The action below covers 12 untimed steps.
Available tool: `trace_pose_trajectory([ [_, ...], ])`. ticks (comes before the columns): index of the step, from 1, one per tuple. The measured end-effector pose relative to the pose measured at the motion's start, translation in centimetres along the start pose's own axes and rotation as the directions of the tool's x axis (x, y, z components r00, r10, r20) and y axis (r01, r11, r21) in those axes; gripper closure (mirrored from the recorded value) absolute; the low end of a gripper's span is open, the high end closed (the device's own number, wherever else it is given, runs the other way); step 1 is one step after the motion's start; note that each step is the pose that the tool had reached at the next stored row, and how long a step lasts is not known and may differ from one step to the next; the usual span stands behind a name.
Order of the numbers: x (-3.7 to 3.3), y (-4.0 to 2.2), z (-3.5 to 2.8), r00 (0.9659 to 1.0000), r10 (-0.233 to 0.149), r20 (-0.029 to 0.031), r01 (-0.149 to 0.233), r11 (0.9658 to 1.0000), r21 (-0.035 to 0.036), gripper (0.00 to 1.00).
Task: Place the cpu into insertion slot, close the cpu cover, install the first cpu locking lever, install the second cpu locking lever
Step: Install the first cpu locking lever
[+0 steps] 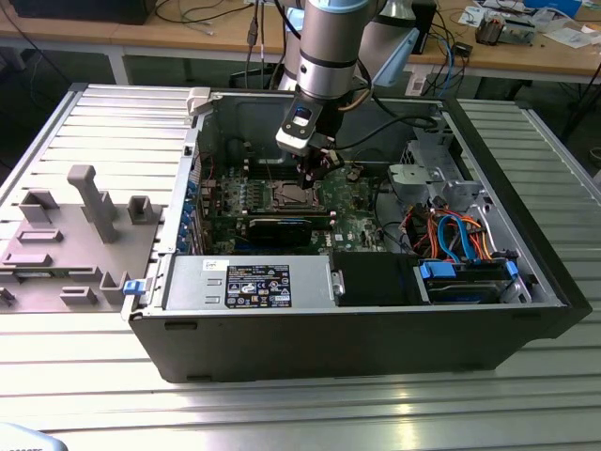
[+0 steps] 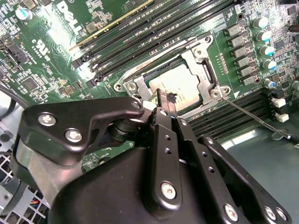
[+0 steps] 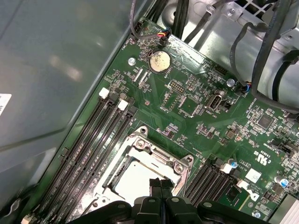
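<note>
Just above the insertion slot (image 2: 153,73), the gripper (image 2: 166,98) is seen pinched closed, with nothing held. The cpu (image 2: 180,86) is laid in the slot, under the lowered cpu cover (image 2: 207,74).

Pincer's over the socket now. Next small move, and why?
Probably shift the pincer, shut at the edge of the cpu, toward the thin locking lever. The cpu cover looks down around the chip, while the lever's rod appears to stick out unlatched.
</note>
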<state>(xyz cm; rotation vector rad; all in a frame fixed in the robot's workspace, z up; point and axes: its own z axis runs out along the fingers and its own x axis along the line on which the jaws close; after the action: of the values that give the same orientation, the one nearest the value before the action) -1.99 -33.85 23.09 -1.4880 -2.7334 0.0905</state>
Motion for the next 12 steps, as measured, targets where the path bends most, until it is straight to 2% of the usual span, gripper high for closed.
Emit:
trace_pose_trajectory([
  [12, 0.0, 0.0, 0.02, 1.0, -0.006, 0.0004, 0.006, 1.0, 0.0, 0.89],
])
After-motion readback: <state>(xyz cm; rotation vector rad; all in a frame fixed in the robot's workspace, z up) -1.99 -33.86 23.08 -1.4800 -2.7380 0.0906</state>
